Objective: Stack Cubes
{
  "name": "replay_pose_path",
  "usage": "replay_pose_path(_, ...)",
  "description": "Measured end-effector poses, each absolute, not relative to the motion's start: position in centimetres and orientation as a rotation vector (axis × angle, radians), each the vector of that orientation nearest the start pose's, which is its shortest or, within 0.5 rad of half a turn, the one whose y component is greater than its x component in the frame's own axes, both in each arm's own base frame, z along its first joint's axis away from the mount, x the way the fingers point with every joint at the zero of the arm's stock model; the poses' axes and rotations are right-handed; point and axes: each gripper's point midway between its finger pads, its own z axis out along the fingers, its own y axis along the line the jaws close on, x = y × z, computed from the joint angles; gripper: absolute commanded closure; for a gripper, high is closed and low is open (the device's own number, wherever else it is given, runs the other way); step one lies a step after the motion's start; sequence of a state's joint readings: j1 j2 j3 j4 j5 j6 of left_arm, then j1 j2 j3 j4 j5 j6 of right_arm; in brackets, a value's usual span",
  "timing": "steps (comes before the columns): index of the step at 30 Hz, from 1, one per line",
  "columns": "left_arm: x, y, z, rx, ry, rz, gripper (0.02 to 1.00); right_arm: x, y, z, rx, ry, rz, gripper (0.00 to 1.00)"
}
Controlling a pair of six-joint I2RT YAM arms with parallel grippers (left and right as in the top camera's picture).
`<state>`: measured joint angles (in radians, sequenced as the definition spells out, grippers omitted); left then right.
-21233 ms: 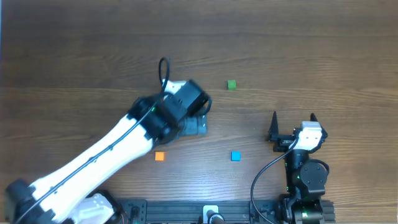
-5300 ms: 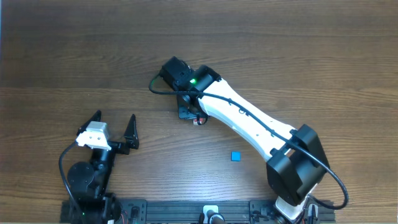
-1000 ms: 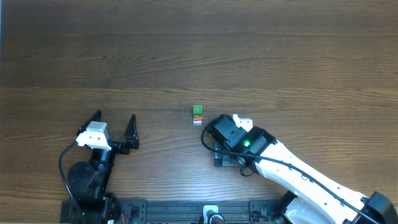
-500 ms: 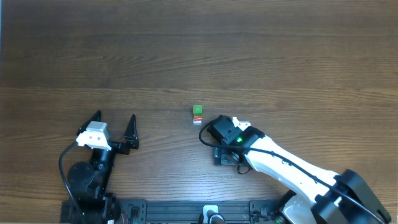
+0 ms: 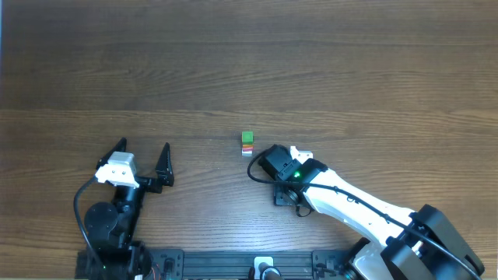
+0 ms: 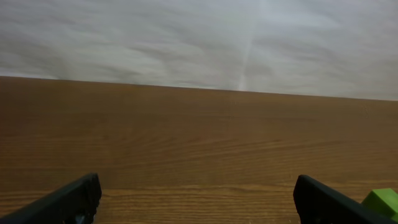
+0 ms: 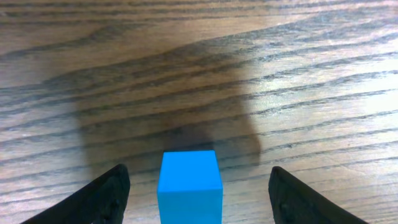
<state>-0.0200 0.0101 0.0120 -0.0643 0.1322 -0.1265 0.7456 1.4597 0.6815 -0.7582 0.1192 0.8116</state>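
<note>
A small stack stands mid-table, with a green cube [image 5: 247, 137] on top of an orange cube [image 5: 247, 145]. Just right of it and nearer the front, my right gripper [image 5: 285, 196] hangs low over the wood. In the right wrist view the blue cube [image 7: 189, 182] sits on the table between that gripper's [image 7: 199, 200] two spread fingers [image 7: 99, 194], which are open and not touching it. My left gripper [image 5: 141, 160] rests open and holding nothing near its base at the front left. From the left wrist view the green cube [image 6: 384, 201] peeks in beside one finger [image 6: 336, 202].
Bare wooden table [image 5: 249, 62] stretches all around the stack and behind it. The arms' black base rail [image 5: 257, 264] runs along the front edge.
Five seconds ago my right arm was at the stack; it has since drawn back over the blue cube. In the last second it only shifted slightly. The left arm stayed put.
</note>
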Motion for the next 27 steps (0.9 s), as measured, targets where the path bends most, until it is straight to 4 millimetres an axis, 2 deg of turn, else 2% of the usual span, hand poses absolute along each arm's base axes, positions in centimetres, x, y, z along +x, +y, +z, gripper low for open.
replay_pose_path(4, 24.43, -2.76, 16.15, 0.015, 1.637, -0.220, 0.018, 17.05, 12.94, -0.14, 0.102, 3.032, -0.096, 0.356)
replay_pose_path(11, 24.43, -2.76, 16.15, 0.015, 1.637, -0.220, 0.018, 17.44, 13.17, -0.14, 0.107, 3.014, -0.082, 0.511)
replay_pose_path(17, 24.43, -2.76, 16.15, 0.015, 1.637, -0.220, 0.018, 17.62, 13.22, -0.13, 0.106, 3.006, -0.079, 0.557)
replay_pose_path(27, 24.43, -2.76, 16.14, 0.015, 1.637, -0.220, 0.018, 17.69, 13.29, -0.12, 0.106, 3.003, -0.075, 0.715)
